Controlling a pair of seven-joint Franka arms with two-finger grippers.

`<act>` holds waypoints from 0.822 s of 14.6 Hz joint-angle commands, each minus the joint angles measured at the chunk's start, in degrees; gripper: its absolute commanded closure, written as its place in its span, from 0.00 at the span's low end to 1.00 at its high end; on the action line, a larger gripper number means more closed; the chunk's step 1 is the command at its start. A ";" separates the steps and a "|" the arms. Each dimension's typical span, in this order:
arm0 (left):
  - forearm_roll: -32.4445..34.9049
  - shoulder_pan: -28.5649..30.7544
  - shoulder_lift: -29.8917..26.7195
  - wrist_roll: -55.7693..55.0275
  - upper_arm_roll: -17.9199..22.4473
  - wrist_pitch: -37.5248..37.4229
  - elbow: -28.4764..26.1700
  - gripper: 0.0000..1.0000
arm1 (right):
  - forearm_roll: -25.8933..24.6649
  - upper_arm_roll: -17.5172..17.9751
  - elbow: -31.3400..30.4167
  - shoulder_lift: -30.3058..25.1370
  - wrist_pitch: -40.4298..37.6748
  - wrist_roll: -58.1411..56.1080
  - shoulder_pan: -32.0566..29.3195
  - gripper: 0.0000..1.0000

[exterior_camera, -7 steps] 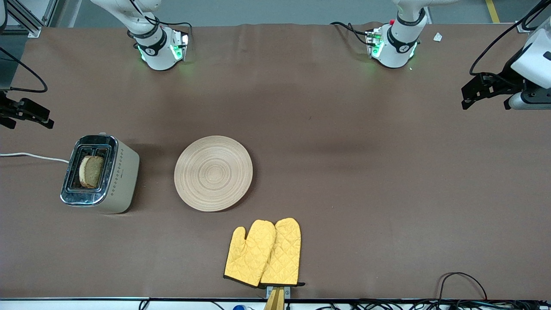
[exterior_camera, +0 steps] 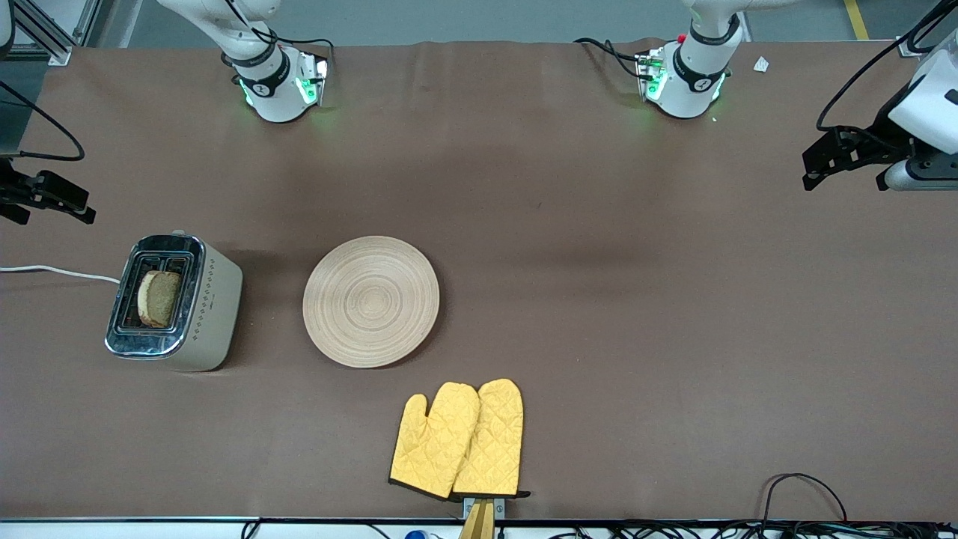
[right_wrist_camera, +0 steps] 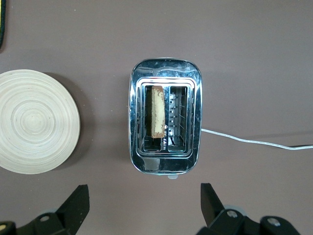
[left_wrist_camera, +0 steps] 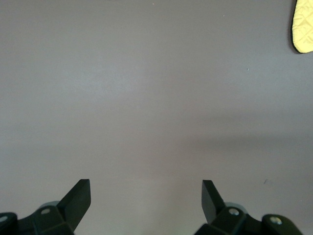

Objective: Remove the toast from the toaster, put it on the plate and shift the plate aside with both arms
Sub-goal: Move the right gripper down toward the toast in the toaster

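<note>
Toast stands in toaster; left claw and right claw both gape, no writing legible

You get even, diffuse overhead light across the brown cloth-covered table; nothing is dim or blown out. Soft shadows lie beside the round light wooden plate and the cream-and-chrome toaster. Green base lights tint the cloth around them. In the right wrist view, directly below the camera, the toaster's chrome top carries mottled reflections, and focus is crisp. The left wrist view shows a faint broad shadow band on the cloth.
</note>
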 commanded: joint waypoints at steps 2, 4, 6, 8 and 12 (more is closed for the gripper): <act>0.70 -0.05 0.53 -0.09 -0.06 -1.00 1.47 0.00 | 1.25 0.01 -6.09 -0.88 3.50 -0.76 -0.90 0.00; 0.70 -0.05 0.53 -0.09 -0.06 -1.00 1.39 0.00 | 1.25 -0.08 -11.09 1.05 8.94 -0.76 -0.99 0.00; 0.70 -0.05 0.53 0.35 -0.06 -1.00 1.39 0.00 | 1.16 -0.08 -14.71 2.54 12.21 -0.84 -0.99 0.00; 0.70 0.03 0.53 0.70 -0.06 -1.00 1.30 0.00 | 0.90 -0.17 -15.07 6.66 14.23 -0.93 -0.99 0.00; 0.70 0.03 0.53 0.88 -0.06 -1.00 1.30 0.00 | 0.11 -0.26 -14.90 11.51 19.68 -0.93 -1.43 0.01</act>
